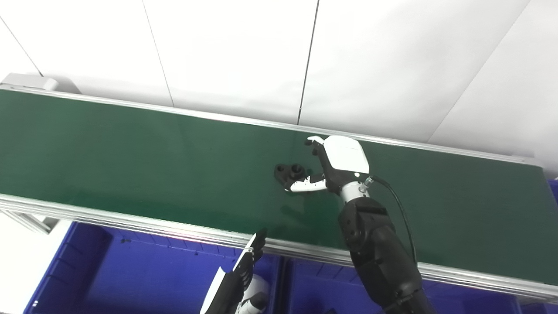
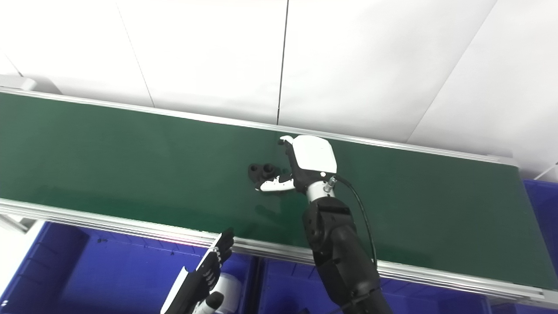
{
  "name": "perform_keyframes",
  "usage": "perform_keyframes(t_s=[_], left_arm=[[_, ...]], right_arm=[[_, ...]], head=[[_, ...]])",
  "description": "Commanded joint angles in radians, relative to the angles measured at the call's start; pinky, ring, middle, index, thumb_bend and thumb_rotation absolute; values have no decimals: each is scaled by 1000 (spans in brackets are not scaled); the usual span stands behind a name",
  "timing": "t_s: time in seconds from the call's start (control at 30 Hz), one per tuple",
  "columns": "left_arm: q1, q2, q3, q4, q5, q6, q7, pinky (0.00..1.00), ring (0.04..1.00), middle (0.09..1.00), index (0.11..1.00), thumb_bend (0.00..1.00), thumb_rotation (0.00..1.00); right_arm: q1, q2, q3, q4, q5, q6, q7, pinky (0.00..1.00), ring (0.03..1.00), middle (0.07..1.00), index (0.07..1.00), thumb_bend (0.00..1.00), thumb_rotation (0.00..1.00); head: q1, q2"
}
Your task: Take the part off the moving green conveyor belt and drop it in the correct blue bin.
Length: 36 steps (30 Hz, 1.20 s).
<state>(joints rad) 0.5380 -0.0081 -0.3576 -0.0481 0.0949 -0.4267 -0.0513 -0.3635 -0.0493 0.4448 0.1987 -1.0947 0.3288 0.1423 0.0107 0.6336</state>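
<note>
Right hand [image 1: 333,168] spread beside the black part [image 1: 288,171] at the middle of the green conveyor belt [image 1: 130,165].
Part looks stiff, light, with round bosses; pinch across its body. Left hand [image 1: 244,270], fingers straight, waits over the blue bin [image 1: 130,270].

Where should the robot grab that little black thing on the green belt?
Probably from the right side, where the right hand already is, open, thumb at the near edge of the black part. The part lies flat and low, with two round bosses on top, so pinching across its near and far edges looks safer than grabbing the top.
</note>
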Motion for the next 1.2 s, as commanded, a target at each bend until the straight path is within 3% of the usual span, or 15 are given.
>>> perform_keyframes(t_s=[0.0,0.1,0.27,0.37,0.5,0.6,0.63,0.67,0.7,0.77,0.9,1.17], left_arm=[[11,-5,-9,-29,6,-37,-3,1000,1000,1000,1000,871,829],[12,-4,-11,-30,12,-38,-2,1000,1000,1000,1000,867,835],[22,-4,-13,-45,15,-33,-1,1000,1000,1000,1000,863,834],[29,-3,-13,-59,11,-27,-4,1000,1000,1000,1000,862,830],[41,-2,-12,-80,12,-13,-6,1000,1000,1000,1000,858,830],[45,2,-13,-91,12,-8,-9,1000,1000,1000,1000,859,832],[45,3,-14,-91,11,-9,-10,1000,1000,1000,1000,856,836],[45,5,-14,-94,9,-7,-12,1000,1000,1000,1000,855,836],[46,7,-14,-97,7,-5,-14,1000,1000,1000,1000,853,835],[45,9,-12,-98,7,-6,-15,1000,1000,1000,1000,841,833],[46,9,-9,-96,11,-11,-15,1000,1000,1000,1000,823,836],[53,11,-8,-111,19,-2,-16,1000,1000,1000,1000,831,841]], right_arm=[[-29,5,2,-7,12,7,-30,476,595,692,786,887,512],[-21,5,7,8,24,2,-41,482,604,693,780,896,522],[-5,-10,31,3,16,14,-21,440,541,628,738,882,516],[-7,-25,62,-1,-21,50,35,302,395,518,703,819,521],[-16,-47,108,23,-80,103,130,228,307,418,676,693,498],[-13,-59,130,24,-109,120,157,255,340,437,614,610,437],[-11,-61,134,23,-116,121,158,196,275,365,540,550,262],[-9,-67,146,25,-139,122,152,182,259,347,521,534,218],[-10,-75,163,27,-168,121,156,159,238,419,497,532,89],[-17,-87,195,36,-234,130,185,116,191,456,483,532,23],[-17,-94,201,50,-281,138,215,58,129,469,481,533,0],[1,-84,174,49,-295,137,213,69,143,469,480,533,0]], head=[[1,-1],[1,-2],[0,6],[-3,14],[-6,28],[-7,35],[-7,35],[-13,41],[-19,43],[-25,47],[-28,49],[-31,58]])
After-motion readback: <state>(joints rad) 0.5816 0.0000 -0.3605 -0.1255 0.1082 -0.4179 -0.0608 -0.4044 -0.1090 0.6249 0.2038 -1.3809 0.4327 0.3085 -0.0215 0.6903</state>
